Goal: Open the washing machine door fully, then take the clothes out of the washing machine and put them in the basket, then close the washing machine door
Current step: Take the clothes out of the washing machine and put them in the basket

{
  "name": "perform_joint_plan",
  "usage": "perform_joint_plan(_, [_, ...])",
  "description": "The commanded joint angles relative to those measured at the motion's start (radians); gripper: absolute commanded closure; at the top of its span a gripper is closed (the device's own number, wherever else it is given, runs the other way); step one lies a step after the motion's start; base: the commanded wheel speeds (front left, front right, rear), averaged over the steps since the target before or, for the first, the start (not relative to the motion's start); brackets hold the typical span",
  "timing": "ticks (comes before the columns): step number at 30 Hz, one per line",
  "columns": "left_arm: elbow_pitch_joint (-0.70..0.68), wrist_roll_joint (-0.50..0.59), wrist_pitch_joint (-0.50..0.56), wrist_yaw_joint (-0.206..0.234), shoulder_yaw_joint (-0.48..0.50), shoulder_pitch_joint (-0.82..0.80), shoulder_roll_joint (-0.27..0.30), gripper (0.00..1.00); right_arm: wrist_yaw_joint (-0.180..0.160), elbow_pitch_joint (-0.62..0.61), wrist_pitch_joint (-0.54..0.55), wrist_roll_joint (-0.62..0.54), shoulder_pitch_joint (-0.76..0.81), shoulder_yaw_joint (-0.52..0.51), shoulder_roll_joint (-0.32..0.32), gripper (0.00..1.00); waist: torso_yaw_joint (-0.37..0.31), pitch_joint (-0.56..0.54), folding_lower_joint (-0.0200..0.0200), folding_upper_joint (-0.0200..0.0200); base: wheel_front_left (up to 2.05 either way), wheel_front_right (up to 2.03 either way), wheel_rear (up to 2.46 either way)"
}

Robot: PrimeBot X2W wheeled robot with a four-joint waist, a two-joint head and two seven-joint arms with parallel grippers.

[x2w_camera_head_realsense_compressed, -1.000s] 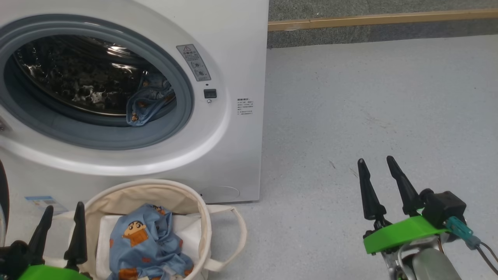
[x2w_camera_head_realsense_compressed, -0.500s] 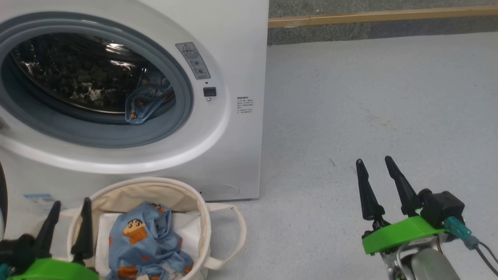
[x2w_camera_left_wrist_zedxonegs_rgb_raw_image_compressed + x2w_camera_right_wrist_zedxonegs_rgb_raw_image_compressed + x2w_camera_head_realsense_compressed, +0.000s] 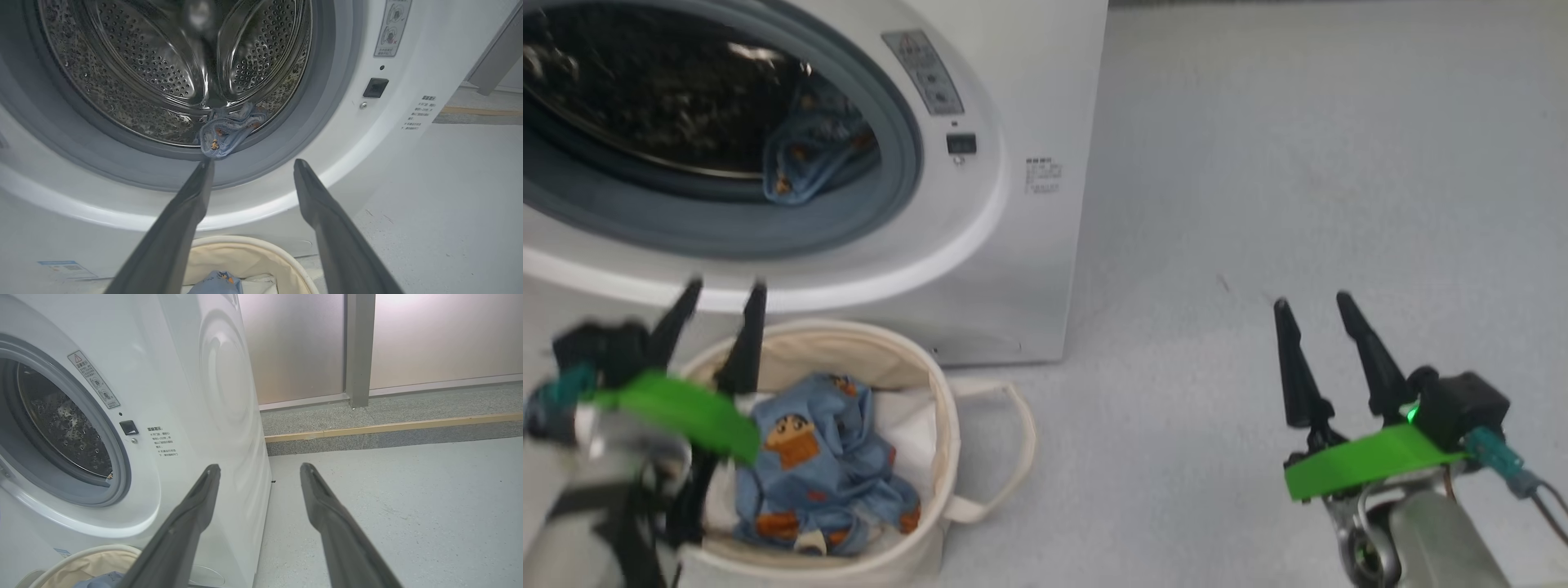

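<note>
Right now the left gripper [image 3: 725, 290] hangs with its two dark fingers spread apart and nothing between them; the head view blurs it, but the left wrist view [image 3: 253, 163] shows the gap plainly. Straight ahead of its fingertips is the open drum mouth of the washing machine [image 3: 1029, 98]. There a blue printed garment [image 3: 229, 130] lies bunched at the bottom right of the drum, spilling onto the grey rim. In the wrist view its lowest fold sits just past the tip of the left finger, not touching it. Directly beneath the same gripper stands the basket [image 3: 931, 384], pressed close to the washer's front. A second printed garment [image 3: 817, 457] is heaped in the basket on a white folded sheet [image 3: 898, 416].

Well off to that arm's right, the right gripper [image 3: 1312, 300] is likewise parted and empty, fingers pointing forward over the bare grey floor [image 3: 1298, 163]. The washer's right front corner stands to the left of its fingers, and the basket's rim is low at its left in the right wrist view.
</note>
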Motion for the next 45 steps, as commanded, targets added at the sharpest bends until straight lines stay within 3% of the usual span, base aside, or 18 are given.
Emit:
perform_joint_plan(1, [0.003,-0.004,0.014,-0.003,0.02,-0.11,0.047,0.0,0.001,-0.042,-0.012,-0.01,-0.047,0.015,0.005,0.0,-0.005,0.058,0.0,-0.0001,0.0,0.0,0.0])
perform_joint_plan(18, [0.412,-0.061,0.165,-0.006,-0.205,-0.724,0.05,0.0,0.001,-0.118,-0.012,-0.022,-0.14,-0.028,0.01,0.0,-0.043,0.359,0.0,-0.0001,0.0,0.0,0.0])
perform_joint_plan(32, [0.658,-0.116,0.214,-0.006,-0.294,-0.97,0.049,0.0,0.001,-0.138,-0.012,-0.024,-0.164,-0.029,0.011,0.0,-0.043,0.453,0.0,-0.0001,0.0,0.0,0.0])
perform_joint_plan(42, [0.745,-0.162,0.225,-0.006,-0.343,-1.004,0.019,0.0,0.001,-0.139,-0.012,-0.033,-0.17,-0.027,0.011,0.0,-0.041,0.473,0.0,-0.0001,0.0,0.0,0.0])
perform_joint_plan(43, [0.744,-0.164,0.215,-0.006,-0.35,-1.003,0.021,0.97,0.001,-0.139,-0.012,-0.034,-0.171,-0.026,0.011,0.0,-0.041,0.474,0.0,-0.0001,0.0,0.0,0.0])
perform_joint_plan(45, [0.741,-0.172,0.203,-0.006,-0.363,-1.001,0.019,1.0,0.001,-0.139,-0.012,-0.034,-0.172,-0.026,0.011,0.0,-0.041,0.474,0.0,-0.0001,0.0,0.0,0.0])
